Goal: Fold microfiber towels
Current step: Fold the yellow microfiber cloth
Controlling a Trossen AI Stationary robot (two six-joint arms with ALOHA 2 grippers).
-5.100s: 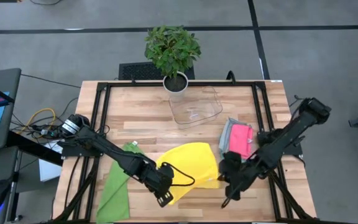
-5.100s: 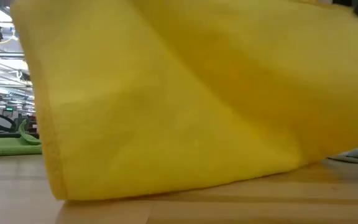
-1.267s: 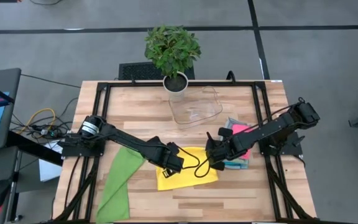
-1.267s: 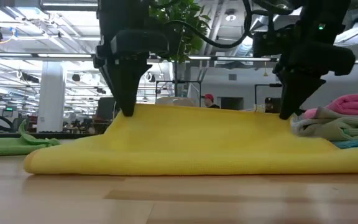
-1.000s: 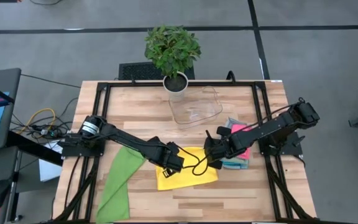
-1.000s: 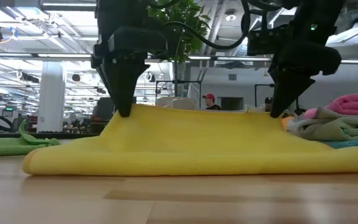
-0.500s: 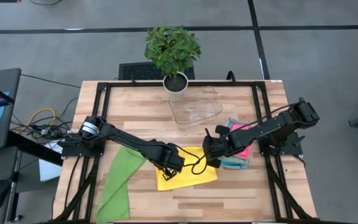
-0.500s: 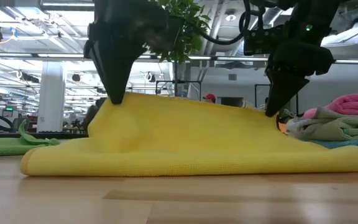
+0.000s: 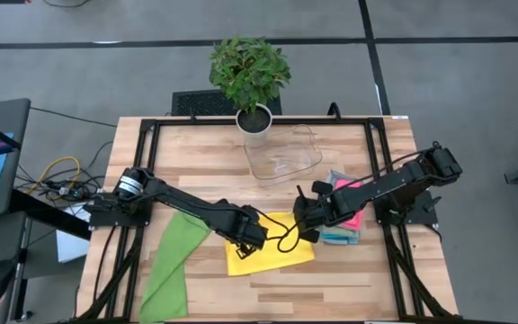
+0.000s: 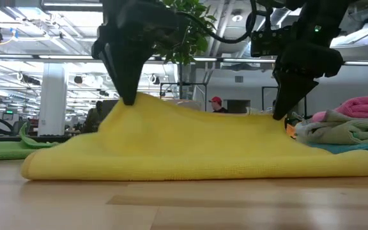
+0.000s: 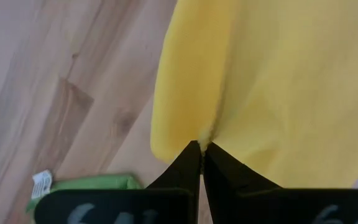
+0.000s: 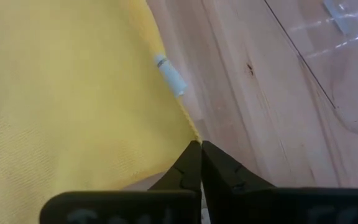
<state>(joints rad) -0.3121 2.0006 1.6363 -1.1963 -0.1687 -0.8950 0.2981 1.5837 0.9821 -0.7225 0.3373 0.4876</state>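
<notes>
1. Two dark arms reach in over the wooden desk [image 9: 196, 153], the left arm from the left edge and the right arm from the right edge, and they meet near the middle of its near half.
2. Beyond them, at the desk's far edge, stands a potted plant [image 9: 250, 76], and just near and right of it a clear plastic tray [image 9: 284, 155] lies flat.
3. A green towel [image 9: 171, 265] lies stretched out at the near left, part of it under the left arm.
4. A yellow towel [image 9: 272, 255] lies folded in the middle near part of the desk, its far edge raised off the wood at two corners.
5. A small stack of towels [image 9: 347, 216], pink on top with grey and teal below, sits just right of the yellow one, partly covered by the right arm.
6. The left tool [image 9: 244, 247] has its fingers together, clamped on the yellow towel's far left corner and holding it up.
7. The right tool [image 9: 300, 232] has its fingers together at the far right corner, pinching the yellow edge beside a small white tag [image 12: 169, 74].
</notes>
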